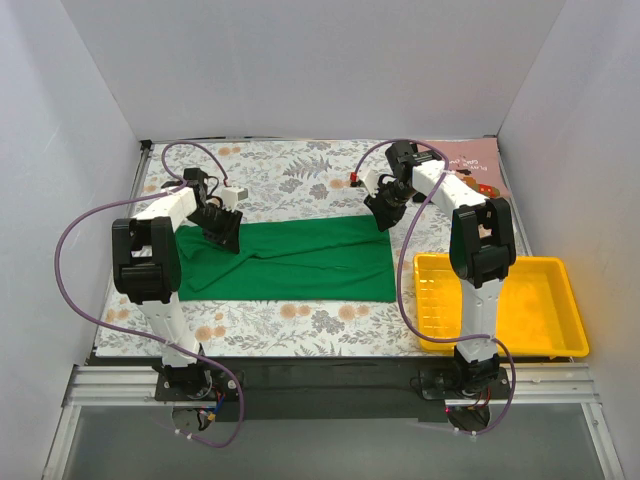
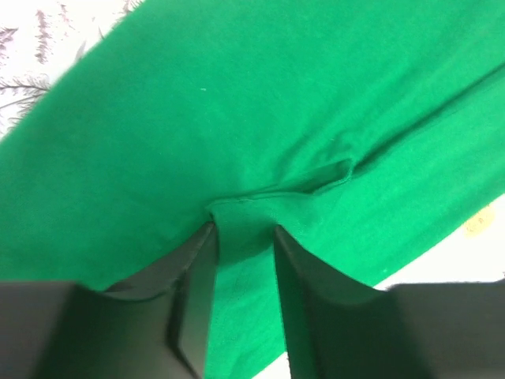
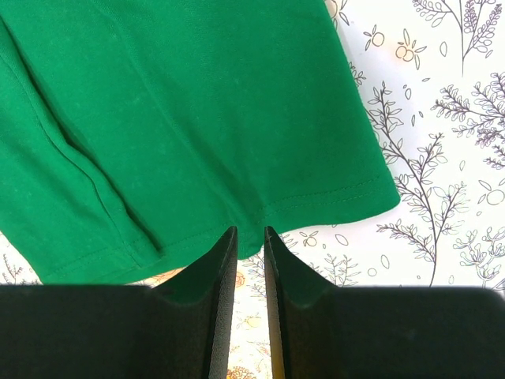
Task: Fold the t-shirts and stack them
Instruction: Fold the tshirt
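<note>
A bright green t-shirt lies spread flat across the middle of the floral table. My left gripper is at its upper left edge. In the left wrist view the left gripper has a raised fold of the green t-shirt bunched between its fingertips. My right gripper is at the shirt's upper right corner. There the right gripper stands nearly closed, with the stitched hem of the green t-shirt lying flat at its tips. A dusty pink flat item with brown print lies at the back right.
A yellow plastic tray stands at the right front, beside the right arm's base. White walls close in the table on the left, back and right. Purple cables loop from both arms.
</note>
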Controlling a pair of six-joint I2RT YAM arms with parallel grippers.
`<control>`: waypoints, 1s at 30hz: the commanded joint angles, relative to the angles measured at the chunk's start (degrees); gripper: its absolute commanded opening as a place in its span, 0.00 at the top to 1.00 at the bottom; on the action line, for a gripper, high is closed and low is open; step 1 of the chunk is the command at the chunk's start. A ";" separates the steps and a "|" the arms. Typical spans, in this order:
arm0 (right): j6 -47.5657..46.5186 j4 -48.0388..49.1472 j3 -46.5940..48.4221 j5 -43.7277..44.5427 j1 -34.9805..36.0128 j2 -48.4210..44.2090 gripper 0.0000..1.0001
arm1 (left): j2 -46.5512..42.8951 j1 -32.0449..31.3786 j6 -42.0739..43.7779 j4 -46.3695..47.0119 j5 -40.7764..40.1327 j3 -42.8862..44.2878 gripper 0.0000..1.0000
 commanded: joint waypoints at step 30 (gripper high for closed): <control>0.40 -1.83 3.02 0.23 0.29 1.22 0.76 | -4.90 -3.81 -0.31 5.28 1.78 -3.98 0.69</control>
